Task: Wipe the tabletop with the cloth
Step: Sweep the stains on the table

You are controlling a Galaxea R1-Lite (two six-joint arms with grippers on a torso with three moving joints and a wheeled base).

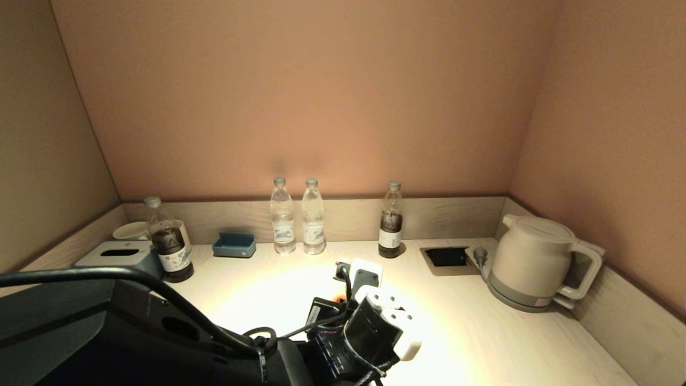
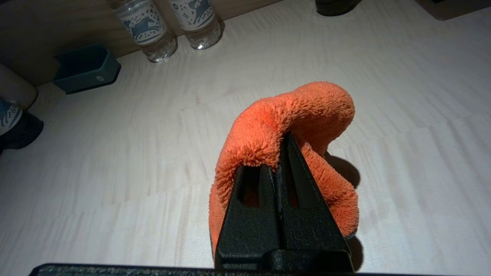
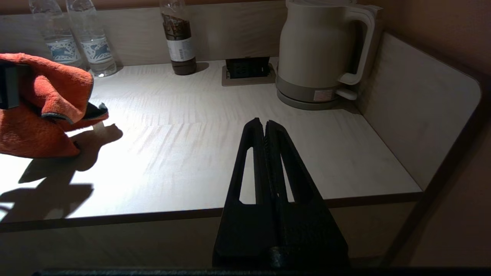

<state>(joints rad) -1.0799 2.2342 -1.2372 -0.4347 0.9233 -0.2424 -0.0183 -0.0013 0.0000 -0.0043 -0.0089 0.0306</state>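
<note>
While pinched in left gripper [image 2: 277,153] fingers [image 2: 297,172], cloth [image 2: 307,111] seemingly above tabletop [image 2: 402,115]

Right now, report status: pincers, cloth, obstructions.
Left pincer shut on the cloth, over mid tabletop. Right pincer shut, empty, at the front edge. Bottles and kettle line the back and right.

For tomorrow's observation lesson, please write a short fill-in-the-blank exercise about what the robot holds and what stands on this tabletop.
1. The left gripper is shut on an ____ cloth.
2. The right gripper is shut and holds ____.
3. The kettle stands in the tabletop's far ____ corner, seen from the head view.

Missing words: orange; nothing; right
</note>
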